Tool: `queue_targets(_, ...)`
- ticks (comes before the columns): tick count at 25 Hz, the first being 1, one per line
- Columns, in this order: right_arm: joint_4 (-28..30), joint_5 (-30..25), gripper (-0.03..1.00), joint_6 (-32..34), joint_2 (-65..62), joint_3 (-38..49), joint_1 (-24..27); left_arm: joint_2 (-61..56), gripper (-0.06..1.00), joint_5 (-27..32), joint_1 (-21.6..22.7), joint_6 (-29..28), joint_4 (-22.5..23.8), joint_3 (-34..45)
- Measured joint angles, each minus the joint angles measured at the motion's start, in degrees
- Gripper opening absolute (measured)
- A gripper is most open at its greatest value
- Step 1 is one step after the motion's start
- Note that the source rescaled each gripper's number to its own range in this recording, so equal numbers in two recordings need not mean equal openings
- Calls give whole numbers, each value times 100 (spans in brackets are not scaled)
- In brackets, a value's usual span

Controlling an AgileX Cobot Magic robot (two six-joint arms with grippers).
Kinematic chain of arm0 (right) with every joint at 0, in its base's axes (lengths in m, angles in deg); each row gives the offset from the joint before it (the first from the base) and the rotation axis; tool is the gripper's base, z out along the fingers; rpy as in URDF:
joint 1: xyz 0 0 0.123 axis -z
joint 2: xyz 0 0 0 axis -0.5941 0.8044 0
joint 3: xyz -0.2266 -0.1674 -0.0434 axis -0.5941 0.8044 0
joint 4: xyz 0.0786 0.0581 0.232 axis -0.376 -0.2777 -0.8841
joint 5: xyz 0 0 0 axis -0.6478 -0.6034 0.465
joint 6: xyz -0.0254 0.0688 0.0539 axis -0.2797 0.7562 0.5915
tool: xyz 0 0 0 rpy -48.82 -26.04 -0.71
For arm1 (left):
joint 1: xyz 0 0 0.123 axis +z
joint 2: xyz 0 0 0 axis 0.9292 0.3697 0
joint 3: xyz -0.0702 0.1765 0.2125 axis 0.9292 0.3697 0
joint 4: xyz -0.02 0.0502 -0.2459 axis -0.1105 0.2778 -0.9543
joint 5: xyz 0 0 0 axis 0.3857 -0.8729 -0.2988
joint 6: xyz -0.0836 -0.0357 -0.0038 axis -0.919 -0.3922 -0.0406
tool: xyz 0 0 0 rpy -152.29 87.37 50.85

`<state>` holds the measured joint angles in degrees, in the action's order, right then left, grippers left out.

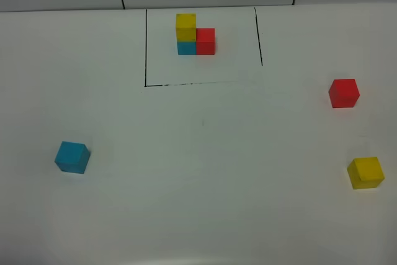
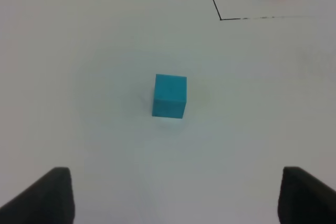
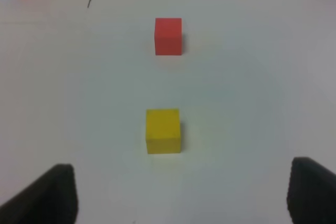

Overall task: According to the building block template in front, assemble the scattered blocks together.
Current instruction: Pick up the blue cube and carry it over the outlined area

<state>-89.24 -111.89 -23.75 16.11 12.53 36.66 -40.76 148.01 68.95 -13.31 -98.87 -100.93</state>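
the building block template (image 1: 195, 34) stands on the white table (image 1: 205, 153): yellow on blue, with red touching the blue one's side, framed by thin black lines (image 1: 146, 48). with the template as the mark, the three scattered blocks all lie nearer the robot than it and well apart from it. the cyan-blue cube (image 1: 72, 157) sits far off to the template's left, alone. the red cube (image 1: 343, 93) sits off to the template's right. the yellow cube (image 1: 365, 172) lies on that same side, farther from the template than the red one; the two are near each other but not touching. the left gripper (image 2: 178, 198) hangs over the table with its fingers spread wide and nothing between them, the cyan-blue cube ahead of it and a corner of the template's frame beyond. the right gripper (image 3: 181, 192) is likewise spread wide and holds nothing, with the yellow cube just ahead and the red cube past it, toward the template.
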Motion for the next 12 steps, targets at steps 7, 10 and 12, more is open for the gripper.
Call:
queue_targets(7,0,0,65,0,0,0,0,0,74,0,0,0,0,0)
queue_targets(10,0,0,65,0,0,0,0,0,74,0,0,0,0,0)
queue_targets(12,0,0,65,0,0,0,0,0,74,0,0,0,0,0)
